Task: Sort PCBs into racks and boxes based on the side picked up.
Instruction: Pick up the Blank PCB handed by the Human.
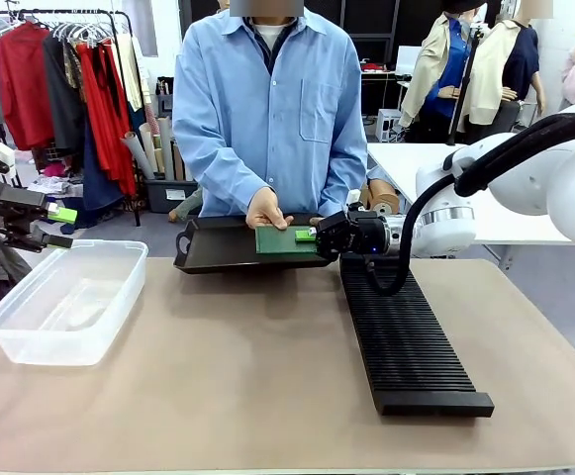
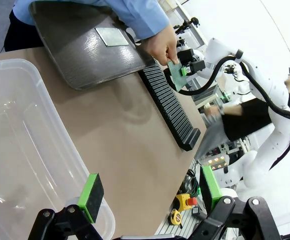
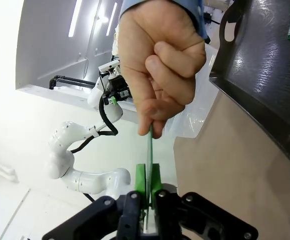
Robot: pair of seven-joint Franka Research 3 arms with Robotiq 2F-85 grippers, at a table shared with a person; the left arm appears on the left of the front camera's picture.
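- Now your right hand (image 1: 314, 236) is clamped on one short end of the PCB (image 1: 285, 239); in the right wrist view its green pads (image 3: 141, 175) press on the board's two faces, with the board edge-on between them
- At the other end the person's hand (image 1: 267, 210) pinches the same board, so it hangs between the two grips above the black tray (image 1: 218, 262), touching nothing else that I can make out
- Its long axis runs across the counter (image 1: 218, 396), from the person's grip on your left to your right hand on your right, and the dark green face is turned toward the front camera
- Just under your right wrist lies the far end of the rack (image 1: 406, 336), which runs from there back toward you with its slots crossing it
- Well apart, at the counter's left side, sits the box (image 1: 64, 358), beside your left hand (image 1: 64, 228), whose jaws stand wide with nothing between them
- Judged from this, your right arm is much the nearer to the rack, while the box would mean a carry across the middle
- Likely risk: pulling away before the person lets go could twist the thin board or slide it out of the pads
- Also note a second PCB (image 2: 112, 36) lying flat on the tray, untouched
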